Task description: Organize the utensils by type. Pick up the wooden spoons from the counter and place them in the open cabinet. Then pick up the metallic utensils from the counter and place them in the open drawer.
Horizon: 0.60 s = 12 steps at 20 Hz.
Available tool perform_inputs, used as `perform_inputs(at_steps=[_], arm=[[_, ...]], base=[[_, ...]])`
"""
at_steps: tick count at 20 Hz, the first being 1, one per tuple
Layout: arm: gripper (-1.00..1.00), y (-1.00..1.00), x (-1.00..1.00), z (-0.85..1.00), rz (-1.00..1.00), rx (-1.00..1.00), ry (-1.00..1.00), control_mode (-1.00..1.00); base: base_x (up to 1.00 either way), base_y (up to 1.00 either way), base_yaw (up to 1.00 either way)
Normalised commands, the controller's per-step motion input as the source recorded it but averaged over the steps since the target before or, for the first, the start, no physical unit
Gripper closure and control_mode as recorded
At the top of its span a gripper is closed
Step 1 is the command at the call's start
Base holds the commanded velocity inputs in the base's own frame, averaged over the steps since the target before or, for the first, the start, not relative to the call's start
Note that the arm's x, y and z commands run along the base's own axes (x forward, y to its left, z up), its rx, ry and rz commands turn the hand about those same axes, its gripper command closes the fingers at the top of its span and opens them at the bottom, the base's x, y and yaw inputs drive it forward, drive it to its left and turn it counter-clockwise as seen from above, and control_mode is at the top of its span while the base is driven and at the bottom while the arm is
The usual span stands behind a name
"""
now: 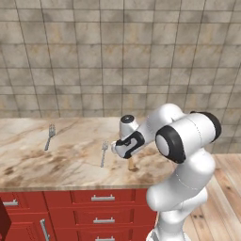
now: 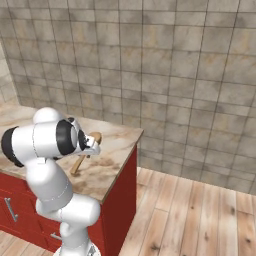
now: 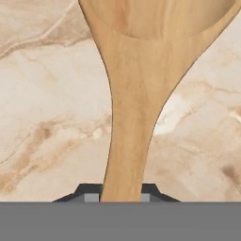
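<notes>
The tan wooden spoon (image 3: 134, 94) lies on the beige veined counter (image 1: 70, 164), near its right end. My gripper (image 3: 121, 195) is down over it, and a dark fingertip presses each side of the handle just below the bowl. In the right base view the spoon (image 2: 77, 165) sticks out under the hand, with the gripper (image 2: 89, 150) on it. Two thin grey forks lie further left on the counter: one (image 1: 103, 154) close to the hand, the other (image 1: 50, 136) towards the far left. The open cabinet and the open drawer are out of view.
Red drawer fronts (image 1: 103, 197) with silver bar handles run under the counter. A tiled wall (image 1: 117, 56) backs it. The counter ends at a red side panel (image 2: 122, 200), with wooden floor (image 2: 200, 215) beyond. A dark red edge (image 1: 3, 221) shows at the lower left corner.
</notes>
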Motion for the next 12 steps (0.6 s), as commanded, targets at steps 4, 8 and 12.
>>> perform_inputs(at_steps=[4,8,12], arm=[[1.0,-0.15,-0.13,0.05,0.0,0.05,0.0,-1.0],[1.0,-0.17,-0.13,0.47,0.12,0.14,-0.02,-1.0],[1.0,-0.15,-0.12,0.83,0.38,0.15,-0.07,-1.0]], base=[[0.0,0.0,0.0],[0.0,0.0,0.0],[0.0,0.0,0.0]])
